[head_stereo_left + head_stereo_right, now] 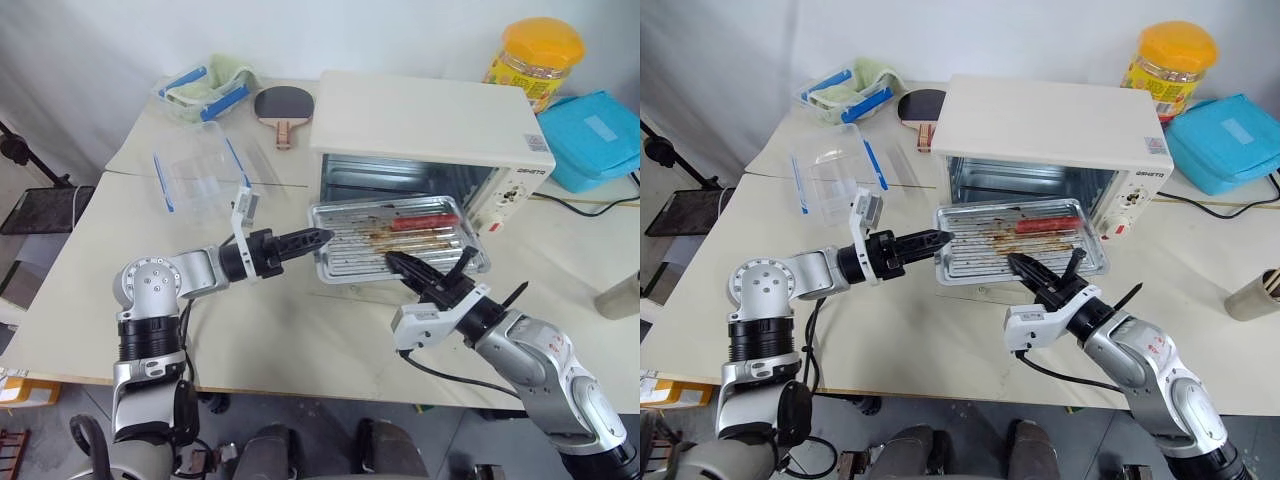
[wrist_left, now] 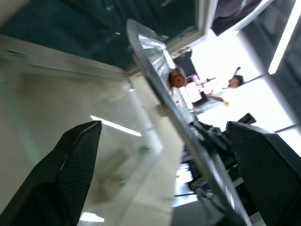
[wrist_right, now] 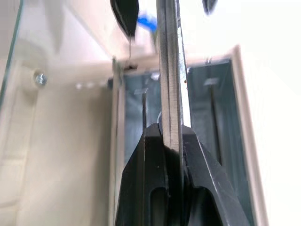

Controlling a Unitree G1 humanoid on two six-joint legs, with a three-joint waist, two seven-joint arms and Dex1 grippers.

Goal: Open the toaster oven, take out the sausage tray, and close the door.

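The left gripper (image 1: 318, 237) sits at nine o'clock of the sausage tray (image 1: 352, 256), fingers spread and released, their tips just beside the tray's left edge with nothing between them. The tray, one red sausage (image 1: 424, 221) lying at its far side, is held out in front of the toaster oven (image 1: 425, 135) above the table (image 1: 300, 340). At the tray's six o'clock edge, the right gripper (image 1: 400, 262) has its fingers clenched on the rim.
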